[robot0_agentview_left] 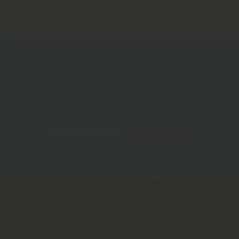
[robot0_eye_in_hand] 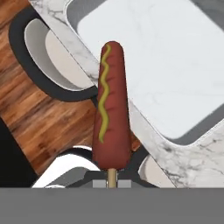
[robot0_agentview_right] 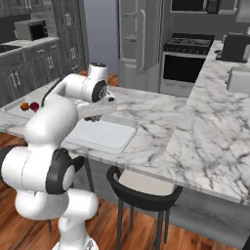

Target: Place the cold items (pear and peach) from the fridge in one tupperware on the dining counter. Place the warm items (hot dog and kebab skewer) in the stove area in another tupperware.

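Gripper [robot0_eye_in_hand: 112,183] pinching the hot dog [robot0_eye_in_hand: 111,109] by its stick, over the near rim of an empty tupperware [robot0_agentview_right: 105,134] on the marble counter [robot0_agentview_right: 195,127]; left of it, a second tupperware [robot0_agentview_right: 14,111] holds two fruits [robot0_agentview_right: 29,105].

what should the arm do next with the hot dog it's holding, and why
Probably shift the gripper a little further over the tupperware before lowering. In the hand view it is shut on the hot dog, which hangs over the counter edge and a stool, with the tray's open floor just beyond.
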